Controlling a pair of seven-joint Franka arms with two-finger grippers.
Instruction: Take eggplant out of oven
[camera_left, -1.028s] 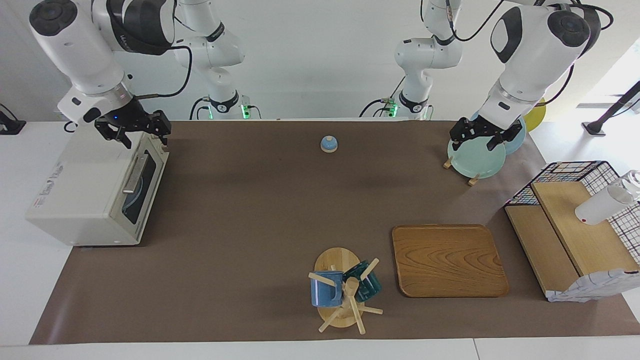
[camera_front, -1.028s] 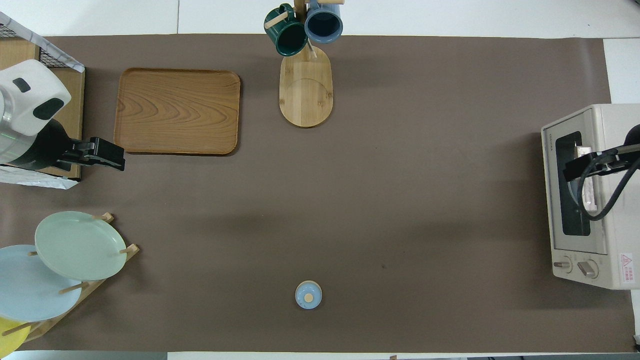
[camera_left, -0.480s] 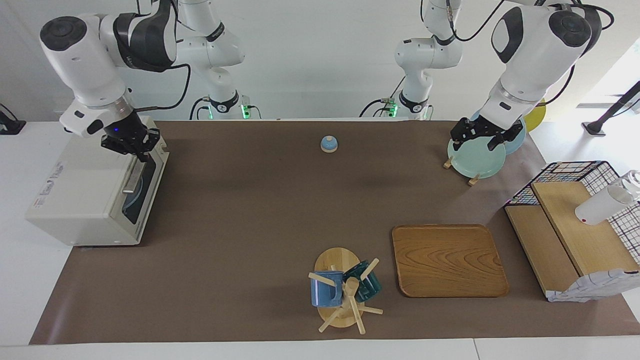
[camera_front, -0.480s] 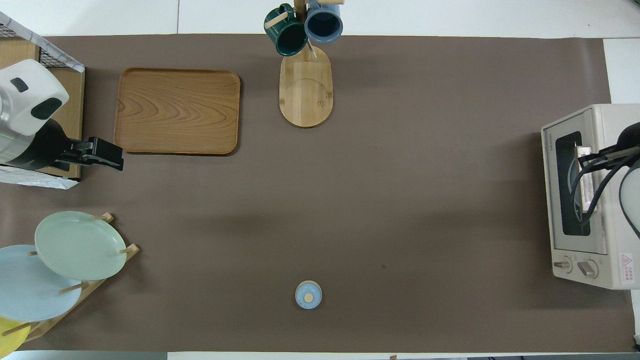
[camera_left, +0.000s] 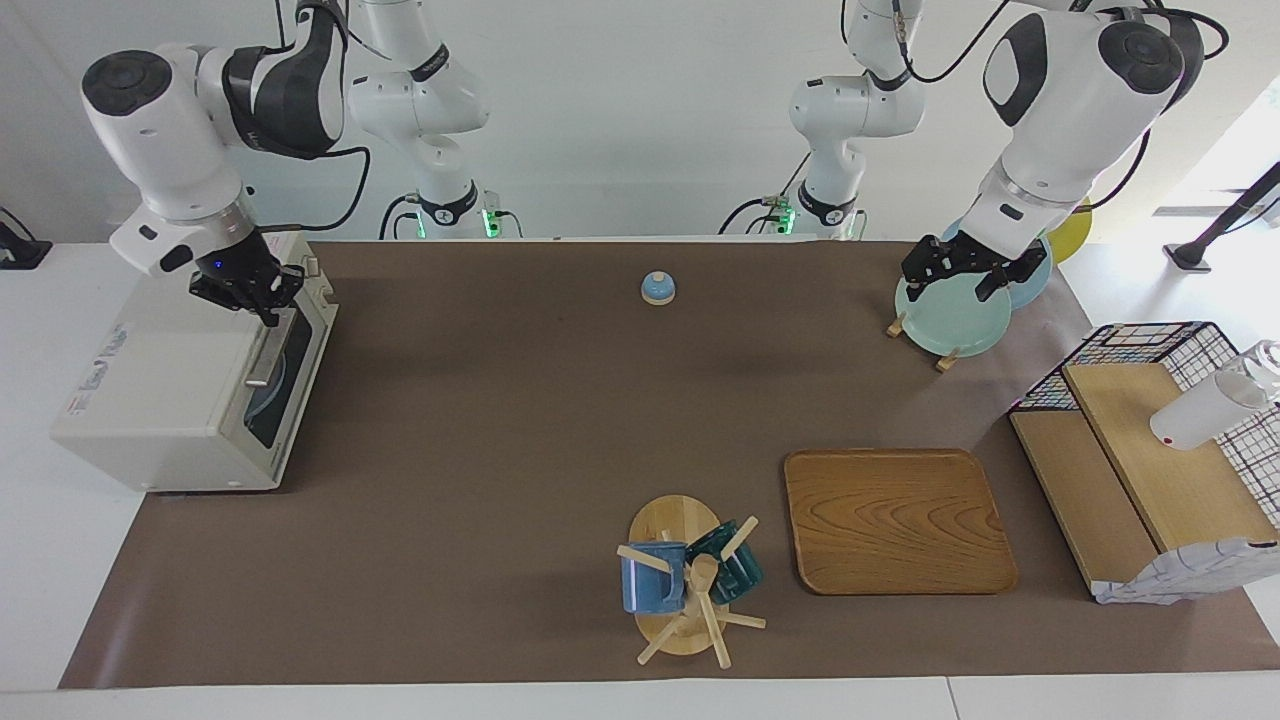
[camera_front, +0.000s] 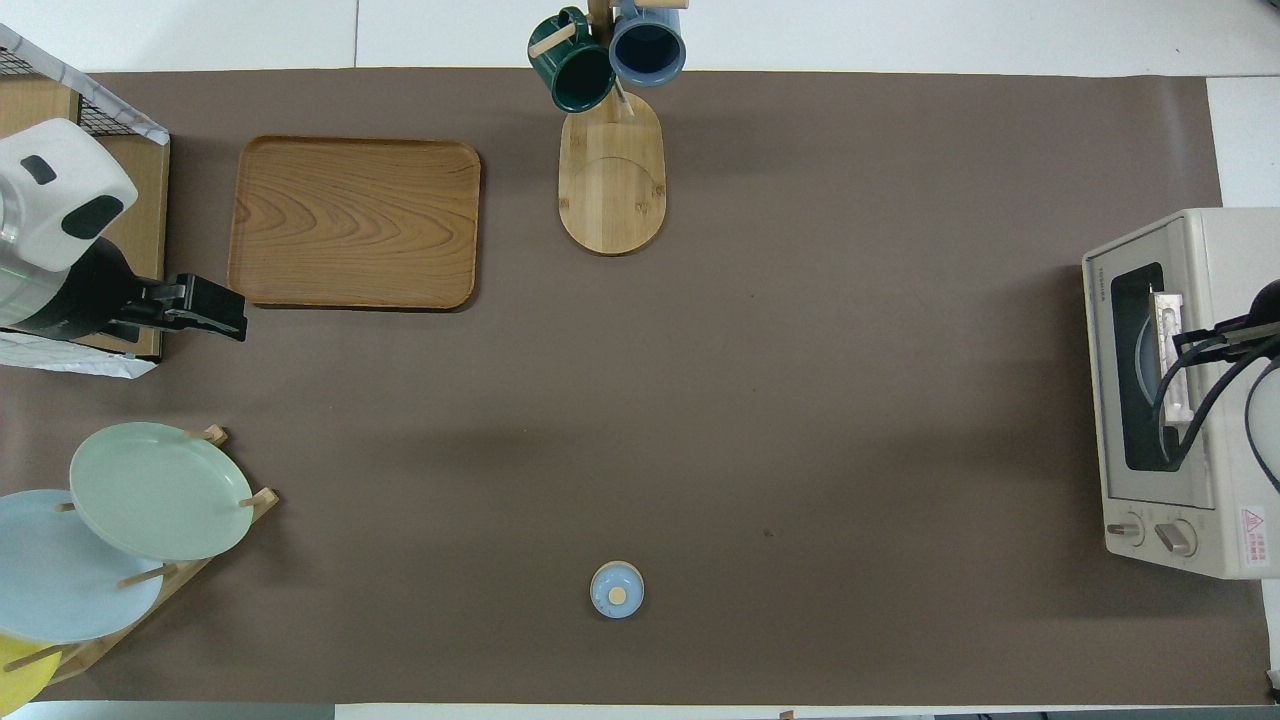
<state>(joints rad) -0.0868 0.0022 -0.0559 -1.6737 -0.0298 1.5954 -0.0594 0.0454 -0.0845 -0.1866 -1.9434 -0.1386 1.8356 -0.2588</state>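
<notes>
Facing view: the right hand (camera_left: 262, 290) hangs over the top front edge of the closed oven (camera_left: 190, 375), its opening unreadable; opening the door by its handle (camera_left: 268, 346) likely comes next. The eggplant is not visible. The left hand (camera_left: 962, 268) waits near the plates (camera_left: 950, 315).

Overhead view: the oven's (camera_front: 1180, 400) door carries a small label, possibly "TOSHIBA".

cream oven (camera_left: 170, 390) w/ dark door, brown mat (camera_left: 520, 420), wood-grain tray (camera_left: 897, 520)

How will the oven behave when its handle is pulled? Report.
The oven looks boxy and flat-based, so it probably won't tip. Its door is shut; a pull on the bar handle might slide the whole box on the mat.
</notes>
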